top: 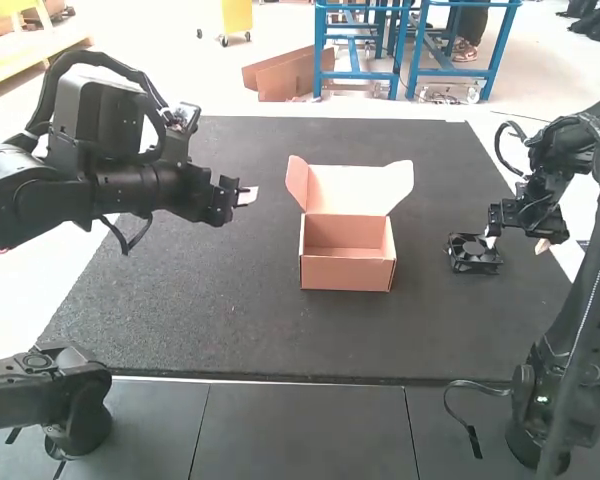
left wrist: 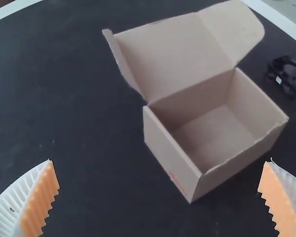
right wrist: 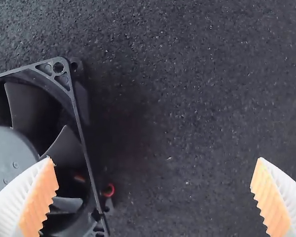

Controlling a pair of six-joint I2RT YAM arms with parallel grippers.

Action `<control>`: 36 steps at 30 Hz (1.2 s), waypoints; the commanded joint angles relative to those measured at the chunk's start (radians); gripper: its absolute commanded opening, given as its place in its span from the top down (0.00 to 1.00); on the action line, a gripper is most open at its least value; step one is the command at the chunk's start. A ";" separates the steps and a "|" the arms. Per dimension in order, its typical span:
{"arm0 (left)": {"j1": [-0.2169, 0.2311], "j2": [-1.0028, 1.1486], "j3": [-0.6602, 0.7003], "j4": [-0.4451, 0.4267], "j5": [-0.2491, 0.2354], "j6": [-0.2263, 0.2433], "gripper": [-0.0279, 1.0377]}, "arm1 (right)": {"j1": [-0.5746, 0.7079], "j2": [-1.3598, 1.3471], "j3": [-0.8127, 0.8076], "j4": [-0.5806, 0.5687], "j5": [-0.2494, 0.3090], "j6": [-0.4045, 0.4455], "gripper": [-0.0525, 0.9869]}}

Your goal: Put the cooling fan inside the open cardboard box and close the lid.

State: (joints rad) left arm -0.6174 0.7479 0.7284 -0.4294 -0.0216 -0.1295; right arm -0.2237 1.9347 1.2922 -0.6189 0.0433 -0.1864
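An open cardboard box (top: pixel 346 262) stands at the middle of the tabletop (top: pixel 570 262), on the black mat (top: pixel 200 300) that covers it; its inside is bare. Toward the right edge, level with the box and apart from it, the cooling fan (top: pixel 475 252) lies flat on the mat with its blades facing up.

The right hand (top: pixel 517 238) hangs low just over the fan's right-edge side, its white ribbed fingers (right wrist: pixel 32 197) spread wide with nothing between them. In the right wrist view one orange pad stands over the fan's (right wrist: pixel 19 113) black frame and the other over bare mat; whether a pad touches the frame cannot be told.

Farther back, the left hand (top: pixel 242 195) is held above the mat between the left edge and the box, fingers wide and holding nothing. The box's lid (top: pixel 352 187) stands upright along its far side, side flaps out.
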 commanded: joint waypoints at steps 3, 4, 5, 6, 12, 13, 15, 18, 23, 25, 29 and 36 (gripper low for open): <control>-0.002 0.004 0.020 0.009 0.011 -0.010 0.08 | 0.004 0.023 0.022 -0.012 0.018 0.011 0.08; -0.002 0.002 0.022 0.008 0.011 -0.010 0.08 | 0.003 0.027 0.021 -0.013 0.020 0.013 0.08; -0.002 0.002 0.020 0.008 0.011 -0.010 0.08 | 0.003 0.030 0.022 -0.015 0.020 0.013 0.08; -0.001 0.002 0.020 0.006 0.011 -0.010 0.08 | 0.001 0.035 0.022 -0.015 0.020 0.013 0.08; -0.001 0.002 0.020 0.008 0.011 -0.010 0.08 | 0.000 0.050 0.019 -0.027 0.024 0.018 0.08; -0.002 0.002 0.022 0.008 0.011 -0.010 0.08 | 0.000 0.053 0.018 -0.027 0.026 0.018 0.08; -0.001 0.002 0.022 0.008 0.011 -0.010 0.08 | 0.000 0.058 0.016 -0.027 0.027 0.019 0.08; -0.001 0.004 0.022 0.006 0.011 -0.010 0.08 | 0.000 0.066 0.009 -0.027 0.036 0.022 0.10; -0.001 0.004 0.031 -0.002 0.011 -0.012 0.08 | -0.005 0.073 -0.001 -0.033 -0.005 0.039 0.54; -0.001 0.002 0.035 -0.003 0.011 -0.012 0.08 | -0.006 0.073 -0.008 -0.028 -0.034 0.039 0.75; -0.001 0.004 0.039 -0.008 0.011 -0.012 0.08 | -0.002 0.083 -0.016 -0.016 -0.063 0.053 0.97; -0.001 0.002 0.035 -0.012 0.009 -0.012 0.08 | -0.002 0.053 0.013 -0.022 -0.146 0.116 0.97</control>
State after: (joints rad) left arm -0.6174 0.7479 0.7292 -0.4458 -0.0216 -0.1295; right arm -0.2268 2.0003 1.2896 -0.6380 -0.0269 -0.1123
